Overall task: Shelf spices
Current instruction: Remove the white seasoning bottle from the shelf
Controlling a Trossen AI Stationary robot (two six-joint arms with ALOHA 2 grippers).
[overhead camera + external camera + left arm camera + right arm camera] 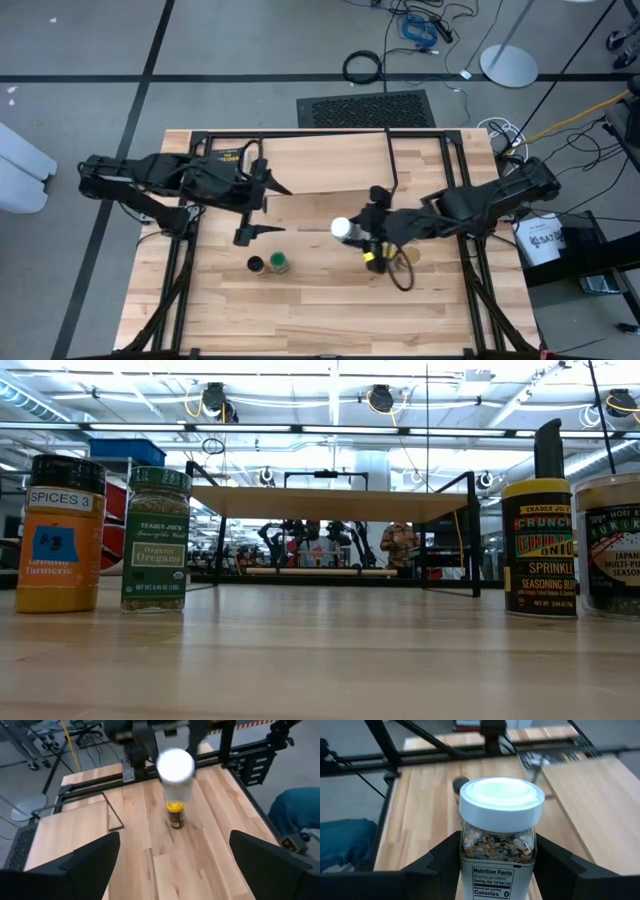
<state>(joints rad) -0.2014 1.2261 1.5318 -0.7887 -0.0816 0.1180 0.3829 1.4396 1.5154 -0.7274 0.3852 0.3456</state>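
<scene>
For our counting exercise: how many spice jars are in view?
5: white-lidded jar in the right gripper's jaws; yellow-lidded jar and tan-lidded jar beside it; dark-lidded jar and green-lidded jar side by side, farther left.

table (330, 300): pale matt wood | white-lidded jar (500, 832): clear body, glossy plastic lid, paper label

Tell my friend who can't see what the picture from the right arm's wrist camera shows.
The right claw grips a small clear spice jar with a round white lid, full of mixed flakes, a Nutrition Facts label facing the camera. Behind it stretch the light wooden tabletop and black metal bars.
</scene>
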